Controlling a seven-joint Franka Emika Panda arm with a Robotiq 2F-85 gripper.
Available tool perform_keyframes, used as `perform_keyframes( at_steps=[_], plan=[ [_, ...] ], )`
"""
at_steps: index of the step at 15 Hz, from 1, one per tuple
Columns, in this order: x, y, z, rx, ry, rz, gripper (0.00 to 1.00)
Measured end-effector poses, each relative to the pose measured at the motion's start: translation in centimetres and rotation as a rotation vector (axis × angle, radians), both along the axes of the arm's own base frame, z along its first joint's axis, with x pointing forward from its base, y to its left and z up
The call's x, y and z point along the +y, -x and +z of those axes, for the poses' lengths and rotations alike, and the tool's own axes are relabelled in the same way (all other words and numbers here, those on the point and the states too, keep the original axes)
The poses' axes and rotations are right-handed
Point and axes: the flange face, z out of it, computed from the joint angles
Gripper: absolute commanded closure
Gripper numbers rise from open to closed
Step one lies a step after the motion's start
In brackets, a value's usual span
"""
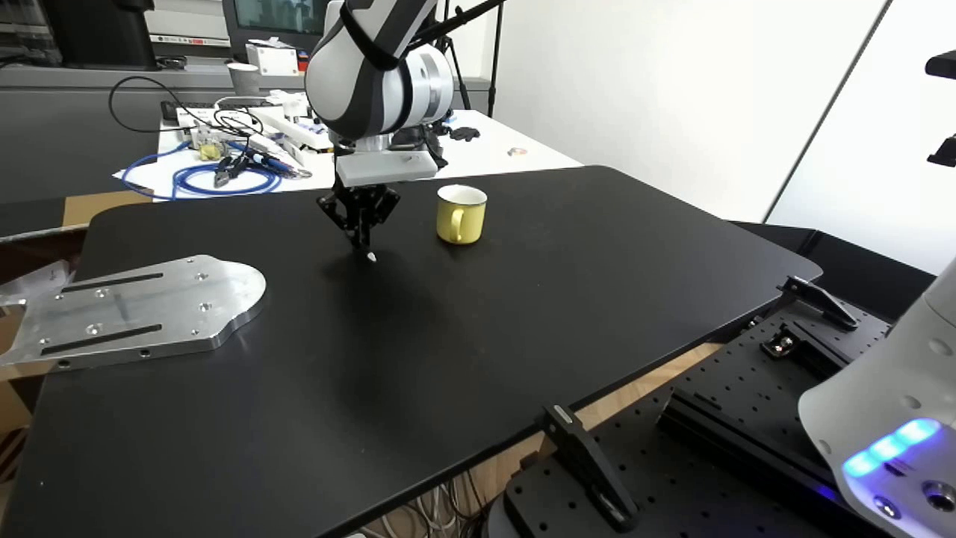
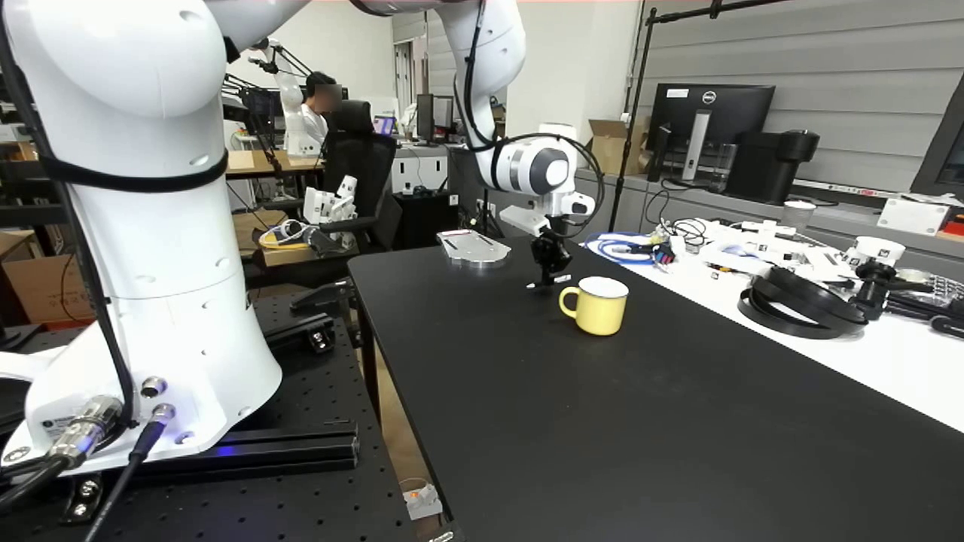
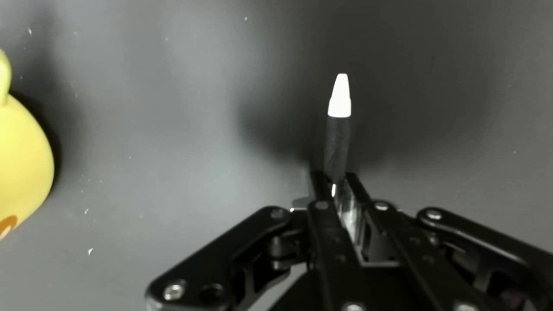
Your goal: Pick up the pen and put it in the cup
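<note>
One pen (image 3: pixel 337 134) is being pinched by one gripper (image 3: pixel 335 179), and nearby one upright yellow cup (image 2: pixel 602 310) is being supported by one table (image 2: pixel 640 429).

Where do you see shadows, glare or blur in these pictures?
Wrist view: a soft-edged dark shadow spreads around the pen, whose white tip looks washed out; a dark shadow edges the yellow mug; a pale sheen lies on the black tabletop. In an exterior view, the blue light strip glows brightly; in an exterior view, the person's face is blurred out.
</note>
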Motion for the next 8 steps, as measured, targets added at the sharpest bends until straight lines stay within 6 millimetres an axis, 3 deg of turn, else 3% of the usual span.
perform_keyframes(
  at_steps=[4,8],
  plan=[
    [-1.4,-1.8,3.1,-0.006,0.012,-0.026,0.97],
    [-4.7,-3.4,7.7,0.018,0.024,-0.083,0.97]
  ],
)
